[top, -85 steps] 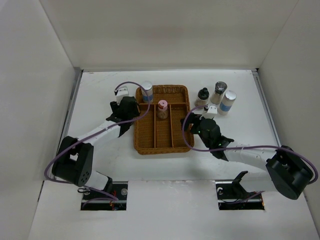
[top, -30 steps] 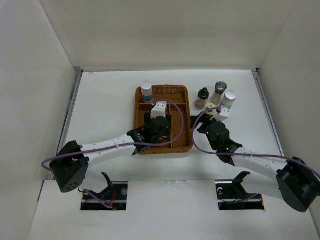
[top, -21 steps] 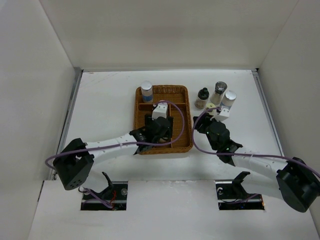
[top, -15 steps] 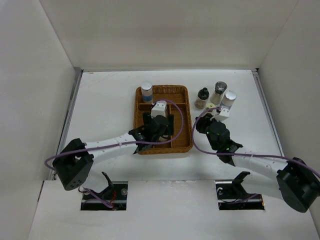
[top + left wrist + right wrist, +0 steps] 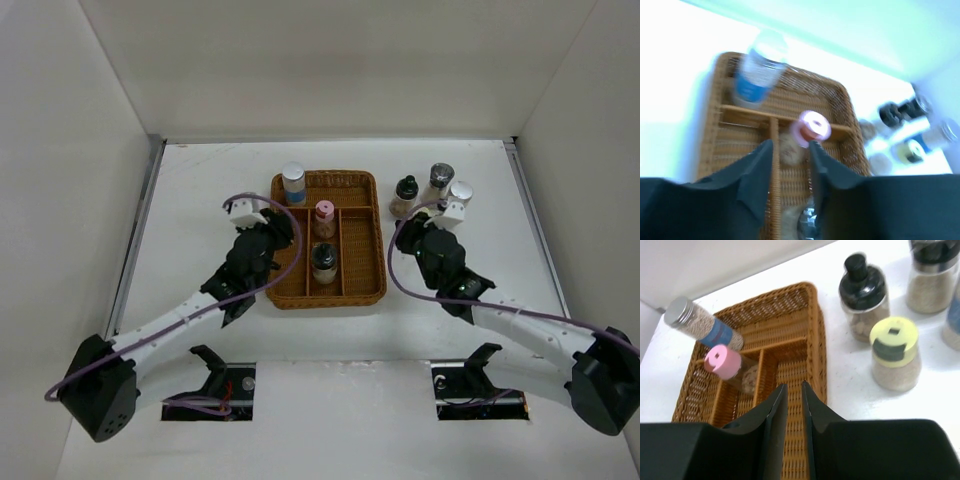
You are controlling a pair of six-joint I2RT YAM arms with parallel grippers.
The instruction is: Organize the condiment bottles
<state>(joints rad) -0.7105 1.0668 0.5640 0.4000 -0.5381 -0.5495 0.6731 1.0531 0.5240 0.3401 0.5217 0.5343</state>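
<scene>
Three condiment bottles stand in the brown wicker tray (image 5: 370, 240): a silver-capped, blue-labelled one (image 5: 293, 183) at its back left, a pink-capped one (image 5: 323, 215) and a black-capped one (image 5: 323, 260) in the middle column. Right of the tray stand a black-capped jar (image 5: 406, 193), a dark-topped shaker (image 5: 438, 183), a second blue-labelled bottle (image 5: 460, 195) and a pale-green-capped jar (image 5: 892, 352). My left gripper (image 5: 283, 232) hangs at the tray's left edge, partly open and empty (image 5: 791, 145). The right gripper (image 5: 405, 232) is over the tray's right edge, shut on nothing (image 5: 794, 385).
White walls enclose the white table on the left, back and right. The tray's right column (image 5: 795, 370) holds nothing. Purple cables loop over both wrists. The two arm bases sit at the near edge.
My left arm has pulled back out of the tray to its left side, leaving the black-capped bottle standing in the middle column. The right gripper has closed, the left only partly.
</scene>
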